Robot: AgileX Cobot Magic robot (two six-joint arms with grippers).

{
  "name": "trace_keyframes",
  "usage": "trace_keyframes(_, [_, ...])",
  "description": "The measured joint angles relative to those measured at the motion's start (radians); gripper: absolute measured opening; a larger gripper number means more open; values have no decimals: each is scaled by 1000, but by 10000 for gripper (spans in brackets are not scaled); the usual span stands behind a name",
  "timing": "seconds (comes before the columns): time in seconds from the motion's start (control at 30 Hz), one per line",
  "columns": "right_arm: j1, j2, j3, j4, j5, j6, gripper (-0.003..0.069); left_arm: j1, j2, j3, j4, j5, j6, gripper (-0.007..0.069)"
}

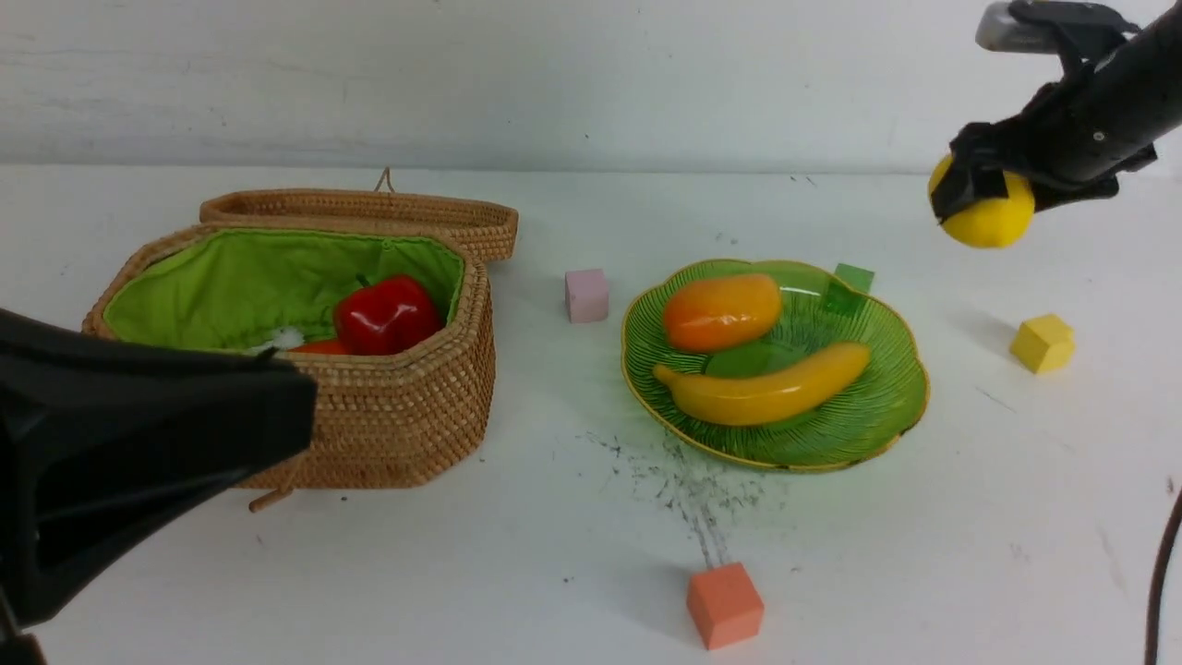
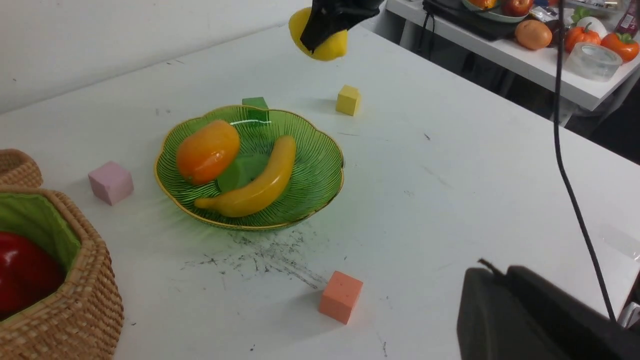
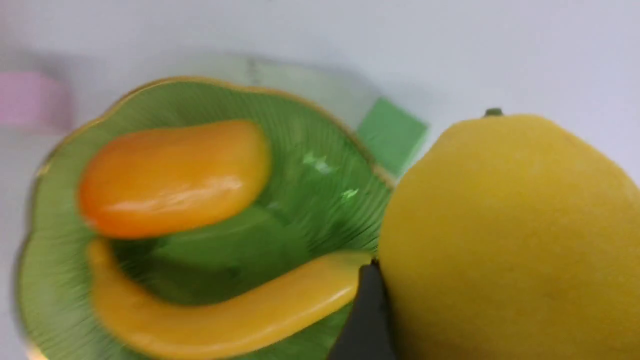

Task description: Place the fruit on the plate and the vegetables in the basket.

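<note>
Lemon (image 1: pixel 993 217), clamped in the right gripper (image 1: pixel 979 189) aloft, right of and beyond the plate (image 1: pixel 886 406), could roll off its crowded dish past mango (image 1: pixel 722 311) and banana (image 1: pixel 766 388); left gripper's jaws nearly shut.

basket (image 1: pixel 388 416): woven wicker, cloth lining | plate (image 1: pixel 868 416): ribbed glass | mango (image 1: pixel 722 311): glossy
</note>
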Motion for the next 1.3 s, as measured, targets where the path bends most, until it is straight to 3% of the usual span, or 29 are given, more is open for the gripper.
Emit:
trace_keyframes(0.3, [161, 108, 4, -50, 106, 67, 586, 0, -2, 0, 0, 47, 4, 29])
trace_keyframes(0.5, [180, 129, 10, -66, 54, 80, 676, 0, -2, 0, 0, 77, 40, 29])
trace_keyframes(0.83, [180, 87, -4, -66, 64, 131, 633, 0, -2, 0, -7, 85, 48, 29])
trace_keyframes(0.97, [180, 30, -35, -66, 152, 148, 539, 0, -3, 0, -3, 85, 49, 28])
trace_keyframes(1.0, [180, -14, -40, -70, 169, 154, 437, 0, -6, 0, 0, 84, 49, 22])
trace_keyframes(1.07, [180, -59, -37, -74, 176, 165, 351, 0, -21, 0, 0, 84, 49, 1])
trace_keyframes(1.2, [180, -234, 44, -84, 179, 210, 97, 0, -114, 34, 0, 69, 39, -13])
trace_keyframes(1.23, [180, -244, 52, -84, 179, 211, 86, 0, -120, 34, 0, 67, 38, -13])
trace_keyframes(1.27, [180, -321, 115, -90, 180, 222, 16, 0, -174, 72, -1, 49, 23, -13])
trace_keyframes(1.3, [180, -380, 171, -92, 181, 226, -2, 0, -214, 104, -1, 31, 12, -13])
